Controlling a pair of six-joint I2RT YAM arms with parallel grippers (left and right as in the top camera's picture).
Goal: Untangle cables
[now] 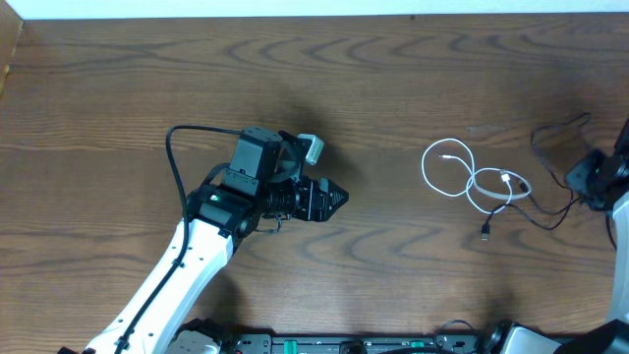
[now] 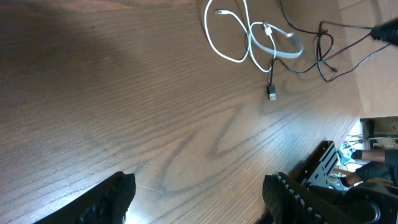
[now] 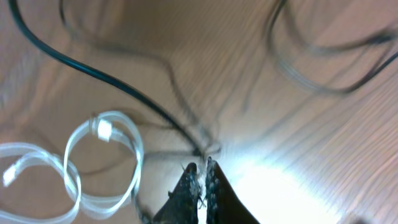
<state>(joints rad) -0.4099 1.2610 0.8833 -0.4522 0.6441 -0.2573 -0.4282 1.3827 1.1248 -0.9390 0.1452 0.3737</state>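
Left gripper (image 1: 340, 197) centre of overhead frame, fingers spread, holding nothing. White cable (image 1: 425, 165) looped right of centre, black cable (image 1: 487, 230) crossing it. Right gripper (image 3: 200, 166) at right edge, fingers pressed together (holding black cable).

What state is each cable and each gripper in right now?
white cable: lying in loops.
black cable: held up in the right gripper, crossing the white cable's loops.
left gripper: open, empty, away from both cables.
right gripper: shut, holding the black cable.
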